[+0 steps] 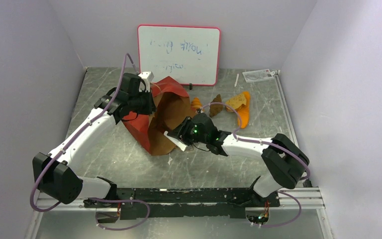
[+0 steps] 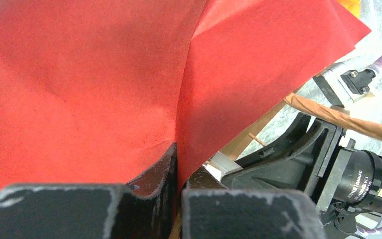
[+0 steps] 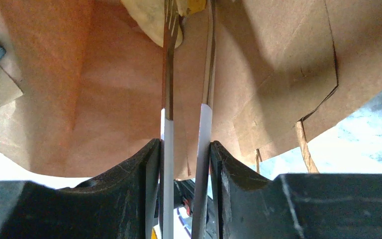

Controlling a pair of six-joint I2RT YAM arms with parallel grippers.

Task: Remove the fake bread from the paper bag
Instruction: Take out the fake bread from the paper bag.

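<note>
The paper bag (image 1: 165, 119) lies on its side, red part to the left, brown mouth facing right. My left gripper (image 1: 146, 103) is shut on a fold of its red paper (image 2: 104, 74), pinched between the jaws (image 2: 179, 167). My right gripper (image 1: 182, 134) is partly open around white-handled metal tongs (image 1: 174, 141) at the bag's mouth. In the right wrist view the gripper (image 3: 185, 149) holds the tongs (image 3: 168, 74) reaching into the brown bag (image 3: 278, 59) towards a tan piece of bread (image 3: 149, 20). An orange croissant (image 1: 196, 103), a dark brown piece (image 1: 215, 105), a tan slice (image 1: 236, 101) and an orange loaf (image 1: 244, 116) lie on the table right of the bag.
A whiteboard (image 1: 179, 55) leans on the back wall behind the bag. A white stick (image 1: 236, 79) and a plastic packet (image 1: 258, 74) lie at the back right. Grey walls close in both sides. The bag's cord handle (image 2: 348, 122) and the right arm's camera (image 2: 373, 179) show in the left wrist view.
</note>
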